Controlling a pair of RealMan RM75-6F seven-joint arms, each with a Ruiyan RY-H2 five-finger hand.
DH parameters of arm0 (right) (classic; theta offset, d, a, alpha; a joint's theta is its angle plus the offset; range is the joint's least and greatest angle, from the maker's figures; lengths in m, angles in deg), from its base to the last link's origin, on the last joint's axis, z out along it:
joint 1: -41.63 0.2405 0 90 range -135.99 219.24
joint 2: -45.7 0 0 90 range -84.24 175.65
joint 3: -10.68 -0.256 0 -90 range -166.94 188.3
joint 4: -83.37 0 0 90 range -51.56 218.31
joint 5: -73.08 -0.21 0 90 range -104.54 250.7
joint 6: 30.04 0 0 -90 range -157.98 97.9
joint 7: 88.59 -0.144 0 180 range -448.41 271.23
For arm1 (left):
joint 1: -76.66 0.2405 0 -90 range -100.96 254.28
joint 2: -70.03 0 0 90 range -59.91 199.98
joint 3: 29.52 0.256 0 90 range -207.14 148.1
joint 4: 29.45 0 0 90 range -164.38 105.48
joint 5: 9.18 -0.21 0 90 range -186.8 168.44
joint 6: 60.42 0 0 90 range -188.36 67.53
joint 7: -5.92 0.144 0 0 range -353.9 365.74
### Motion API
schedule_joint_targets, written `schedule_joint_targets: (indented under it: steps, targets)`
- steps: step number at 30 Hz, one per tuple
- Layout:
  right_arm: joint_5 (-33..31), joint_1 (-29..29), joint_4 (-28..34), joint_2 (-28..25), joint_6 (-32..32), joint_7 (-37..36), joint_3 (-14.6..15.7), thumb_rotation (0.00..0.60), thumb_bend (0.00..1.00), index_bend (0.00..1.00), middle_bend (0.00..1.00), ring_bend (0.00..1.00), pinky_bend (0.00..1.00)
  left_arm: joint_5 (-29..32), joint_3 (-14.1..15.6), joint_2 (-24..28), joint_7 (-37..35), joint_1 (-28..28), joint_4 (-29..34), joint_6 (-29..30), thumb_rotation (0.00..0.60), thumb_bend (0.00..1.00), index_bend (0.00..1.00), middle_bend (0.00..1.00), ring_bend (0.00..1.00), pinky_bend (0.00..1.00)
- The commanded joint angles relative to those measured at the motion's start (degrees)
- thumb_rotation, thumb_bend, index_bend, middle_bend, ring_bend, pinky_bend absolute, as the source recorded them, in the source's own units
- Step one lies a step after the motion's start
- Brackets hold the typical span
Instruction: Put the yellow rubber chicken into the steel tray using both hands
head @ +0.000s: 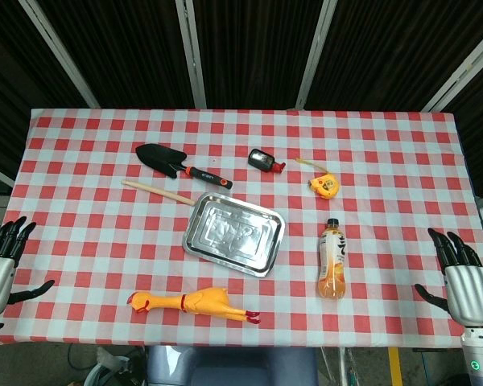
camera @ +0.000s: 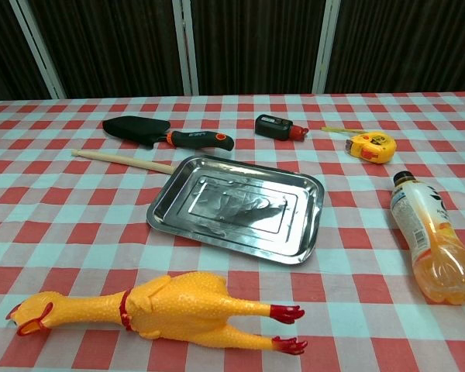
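The yellow rubber chicken lies on its side near the table's front edge, head to the left, red feet to the right. Just beyond it sits the steel tray, with nothing in it. My left hand hovers at the far left edge of the table, fingers spread and holding nothing. My right hand hovers at the far right edge, fingers also apart and holding nothing. Both hands are well away from the chicken. Neither hand shows in the chest view.
An orange drink bottle lies right of the tray. Behind the tray are a black trowel, a wooden stick, a small black bottle and a yellow tape measure.
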Motion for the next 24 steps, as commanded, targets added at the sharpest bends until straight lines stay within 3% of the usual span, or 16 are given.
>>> schedule_joint_targets:
  steps: [1,18,24]
  targets:
    - [0.13,0.27,0.03,0.0,-0.49,-0.14,0.12,0.6,0.18,0.0,0.16,0.11,0.21,0.23,0.08,-0.06,-0.09,0.26,-0.01,0.19,0.6,0.0,0.0,0.0,0.0,0.0]
    - [1.61,1.29,-1.48,-0.13,-1.79,-2.6,0.88,0.6,0.18,0.0,0.16,0.11,0.21,-0.84,1.36,0.01,0.48,2.04,1.08,1.78,0.6,0.0,0.02,0.01,0.0,0.0]
    - [2.57,1.41,-1.75,-0.42,-1.42,-3.27,1.13,0.6,0.18,0.0,0.16,0.11,0.21,-2.84,2.1,-0.46,1.07,1.38,2.81,0.78,0.6,0.01,0.1,0.11,0.04,0.02]
